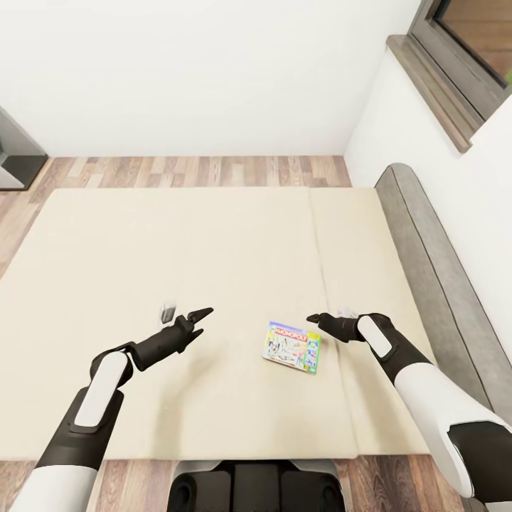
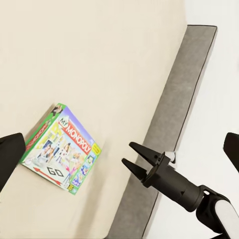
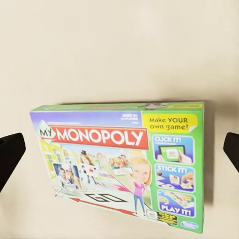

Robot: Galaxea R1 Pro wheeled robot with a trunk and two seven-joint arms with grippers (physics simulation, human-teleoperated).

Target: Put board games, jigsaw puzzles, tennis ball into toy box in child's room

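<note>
Head view: Monopoly box (image 1: 292, 347) lying flat on the beige bed (image 1: 178, 270), between the two arms. Left claw (image 1: 200, 321) spread wide, empty, above the mattress. Right claw (image 1: 313, 321) just beside the box, parted, holding nothing.

Left wrist view: box (image 2: 60, 149) on the mattress, right claw (image 2: 130, 156) open by the grey headboard (image 2: 169, 129).

Right wrist view: box (image 3: 122, 164) directly ahead, untouched.

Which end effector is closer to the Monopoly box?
Right. The right end effector hangs just beside the Monopoly box; the left end effector is farther off, across the bed.
</note>
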